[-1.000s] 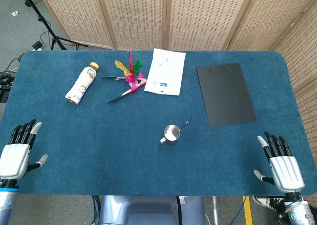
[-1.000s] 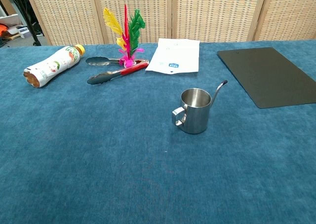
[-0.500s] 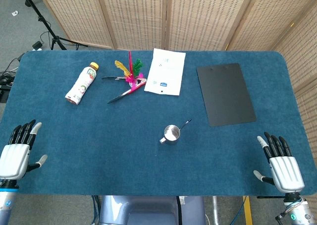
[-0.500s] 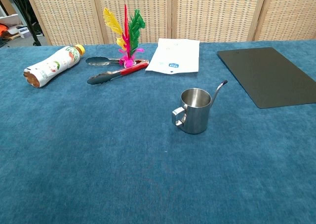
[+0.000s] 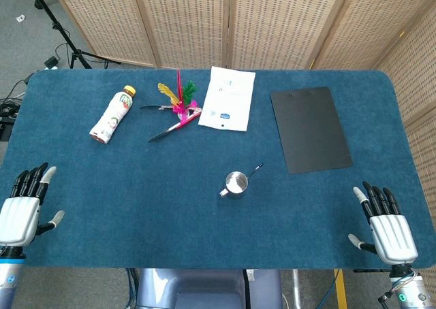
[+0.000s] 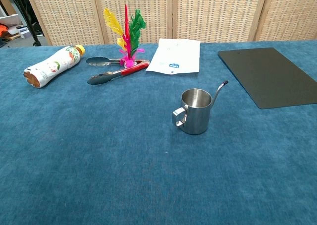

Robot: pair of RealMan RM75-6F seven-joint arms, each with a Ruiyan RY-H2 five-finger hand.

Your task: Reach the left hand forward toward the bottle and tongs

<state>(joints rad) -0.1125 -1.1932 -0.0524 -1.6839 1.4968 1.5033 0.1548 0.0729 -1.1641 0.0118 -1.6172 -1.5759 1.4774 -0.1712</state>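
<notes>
A white bottle with a yellow cap lies on its side at the far left of the blue table. Just right of it lie metal tongs with red handles. My left hand rests flat at the near left edge, fingers apart and empty, far short of the bottle. At the near right edge my right hand lies the same way, holding nothing. Neither hand shows in the chest view.
A feathered shuttlecock stands against the tongs. A white paper packet lies beside them, a black clipboard further right. A small steel cup stands mid-table.
</notes>
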